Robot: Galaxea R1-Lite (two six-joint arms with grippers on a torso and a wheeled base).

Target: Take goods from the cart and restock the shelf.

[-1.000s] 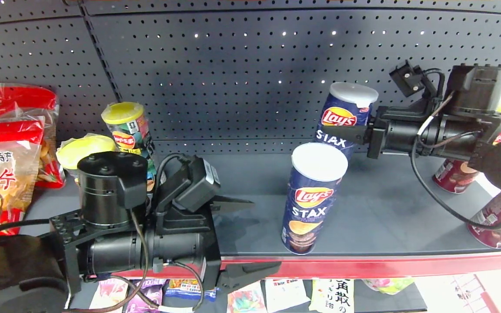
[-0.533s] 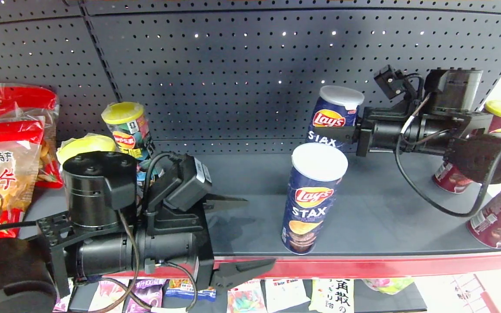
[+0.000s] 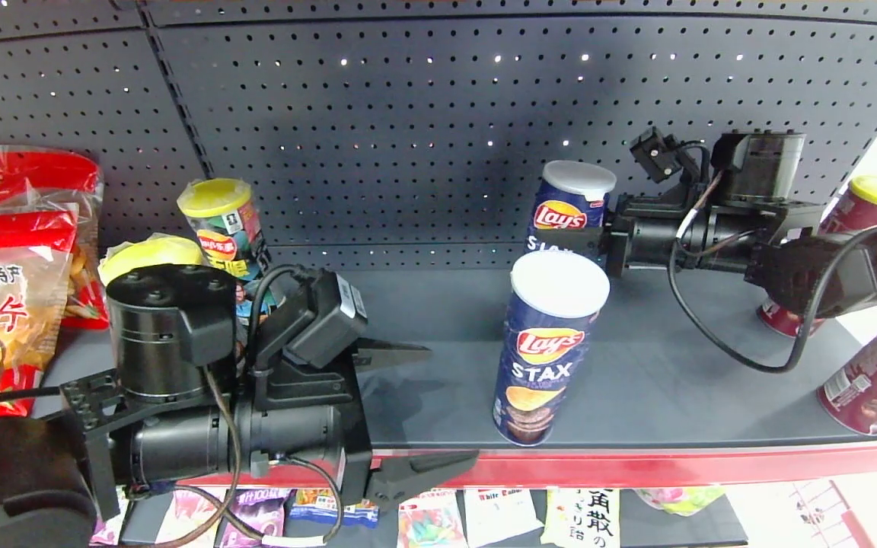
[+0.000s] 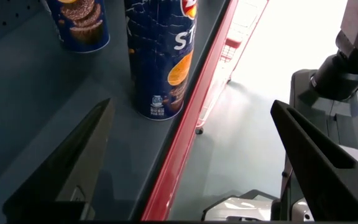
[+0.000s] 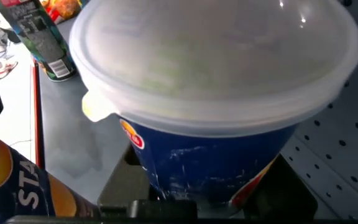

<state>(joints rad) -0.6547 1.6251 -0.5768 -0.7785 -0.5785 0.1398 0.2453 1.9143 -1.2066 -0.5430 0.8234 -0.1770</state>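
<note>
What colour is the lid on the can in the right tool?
Translucent white plastic lid on the dark-blue cylindrical chip can; clearest in right wrist view.

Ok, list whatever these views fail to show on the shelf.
Rear blue can: base hidden behind front blue can, head view.
Red can: cut off by head view's right edge.
Yellow-lidded can: body behind left arm, head view.
Lower-shelf packets: cropped by head view's bottom edge.

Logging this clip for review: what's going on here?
The right gripper is shut on a blue can at the back of the shelf, just behind a second can standing near the front edge. The left gripper hangs open and empty at the shelf's front edge.
</note>
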